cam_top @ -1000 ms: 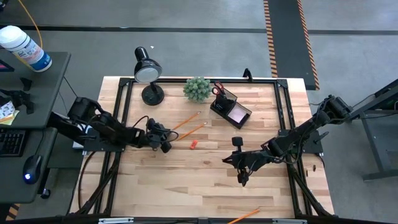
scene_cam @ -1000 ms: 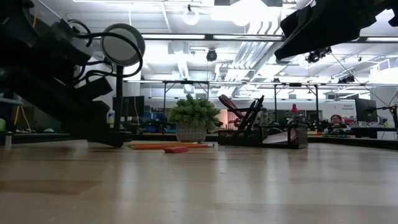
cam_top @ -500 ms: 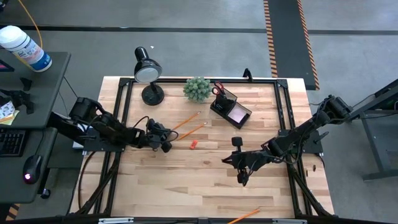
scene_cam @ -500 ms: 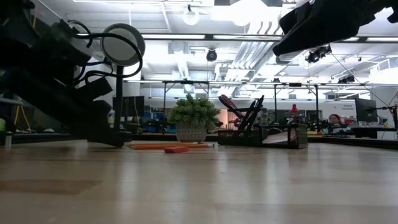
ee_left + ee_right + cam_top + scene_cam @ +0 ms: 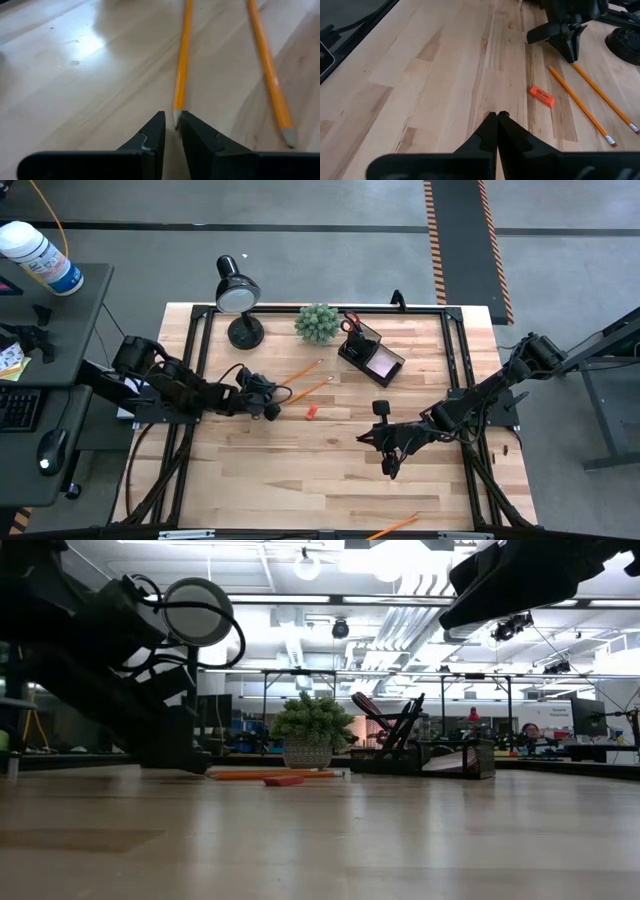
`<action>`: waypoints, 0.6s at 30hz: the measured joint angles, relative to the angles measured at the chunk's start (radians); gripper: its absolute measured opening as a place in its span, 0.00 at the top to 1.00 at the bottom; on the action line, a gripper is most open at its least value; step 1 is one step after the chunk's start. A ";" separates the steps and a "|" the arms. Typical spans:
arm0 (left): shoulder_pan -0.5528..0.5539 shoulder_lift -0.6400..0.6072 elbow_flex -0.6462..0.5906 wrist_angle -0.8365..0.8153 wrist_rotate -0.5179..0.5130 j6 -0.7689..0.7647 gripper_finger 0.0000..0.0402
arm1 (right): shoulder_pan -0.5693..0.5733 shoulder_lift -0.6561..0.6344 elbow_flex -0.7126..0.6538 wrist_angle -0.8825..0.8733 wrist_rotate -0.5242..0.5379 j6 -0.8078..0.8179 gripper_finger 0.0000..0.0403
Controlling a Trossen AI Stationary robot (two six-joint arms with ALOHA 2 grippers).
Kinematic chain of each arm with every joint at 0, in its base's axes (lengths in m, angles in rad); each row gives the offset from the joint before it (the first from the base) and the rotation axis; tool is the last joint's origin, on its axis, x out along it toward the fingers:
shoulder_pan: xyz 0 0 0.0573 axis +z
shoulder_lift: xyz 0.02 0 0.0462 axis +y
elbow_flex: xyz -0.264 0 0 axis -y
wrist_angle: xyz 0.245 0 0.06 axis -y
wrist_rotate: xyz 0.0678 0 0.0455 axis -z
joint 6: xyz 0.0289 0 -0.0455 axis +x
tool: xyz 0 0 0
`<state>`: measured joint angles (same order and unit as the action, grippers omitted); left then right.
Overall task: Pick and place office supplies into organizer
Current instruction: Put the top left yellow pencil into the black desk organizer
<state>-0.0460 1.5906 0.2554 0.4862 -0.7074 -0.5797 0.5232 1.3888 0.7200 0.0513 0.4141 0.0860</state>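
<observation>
With its jaws narrowed around the pencil (image 5: pixel 181 65) tip, left gripper (image 5: pixel 173 131) sits low on the table (image 5: pixel 330 470) for the pickup; organizer (image 5: pixel 370 350) waits at 2 o'clock. Right gripper (image 5: pixel 497 118) idles, jaws closed.

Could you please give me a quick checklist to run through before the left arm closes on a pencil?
1. Left gripper lined up with the nearer pencil: ok, its tip sits at the fingertips.
2. Fingers around the pencil: not ok, only a narrow gap, tip just at its mouth.
3. Second pencil apart from the first: ok.
4. Red eraser out of the way: ok.
5. Right gripper out of the way: ok, shut, empty, over bare wood.
6. Organizer cup has room: cannot tell; scissors already inside.
</observation>
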 joint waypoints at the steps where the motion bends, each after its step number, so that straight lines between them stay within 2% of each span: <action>1: 0.006 0.000 0.000 0.000 0.002 0.000 0.87 | 0.000 0.000 0.000 0.000 -0.001 0.000 1.00; 7: 0.036 -0.001 0.000 0.014 0.050 0.025 0.87 | 0.000 0.000 0.000 -0.001 -0.005 0.000 1.00; 18: 0.041 0.041 0.001 0.047 0.043 0.052 0.87 | 0.000 0.000 0.000 0.000 -0.005 -0.008 1.00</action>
<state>-0.0052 1.6314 0.2569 0.5335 -0.6648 -0.5281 0.5232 1.3888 0.7200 0.0509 0.4095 0.0780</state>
